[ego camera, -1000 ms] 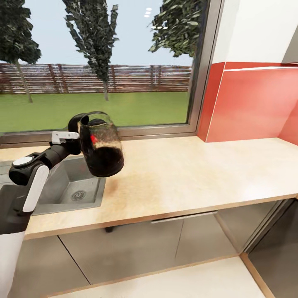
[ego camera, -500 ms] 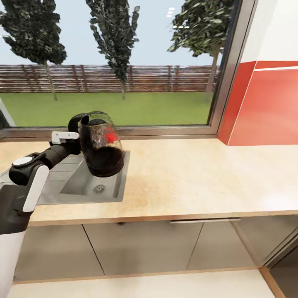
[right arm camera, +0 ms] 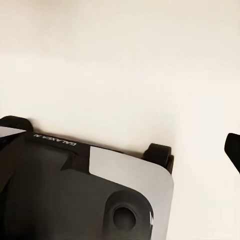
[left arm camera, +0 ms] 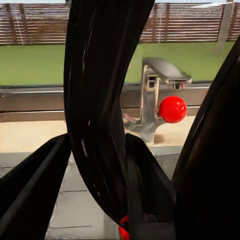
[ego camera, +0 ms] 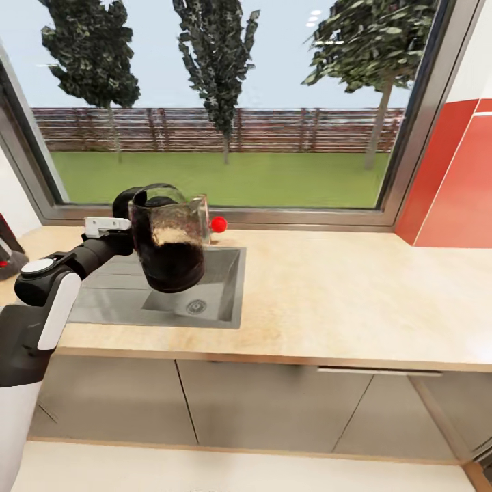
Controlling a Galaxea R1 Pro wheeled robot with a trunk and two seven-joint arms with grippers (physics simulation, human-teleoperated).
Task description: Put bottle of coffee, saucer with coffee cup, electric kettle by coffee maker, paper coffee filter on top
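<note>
You see the electric kettle (ego camera: 167, 239) as clear glass with dark speckles and a black handle. The countertop (ego camera: 342, 294) is pale beige, the sink (ego camera: 225, 301) grey, the faucet (left arm camera: 152, 97) silver with a red knob (left arm camera: 172, 109).

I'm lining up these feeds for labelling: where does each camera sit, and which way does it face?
Head view: on the head, looking down at the countertop, sink and window; left arm carries the electric kettle.
Left wrist view: near the left gripper, facing the faucet, the kettle's handle close up.
Right wrist view: on the right arm, facing the robot's base and pale floor.
Head and left wrist views share the faucet's red knob.
</note>
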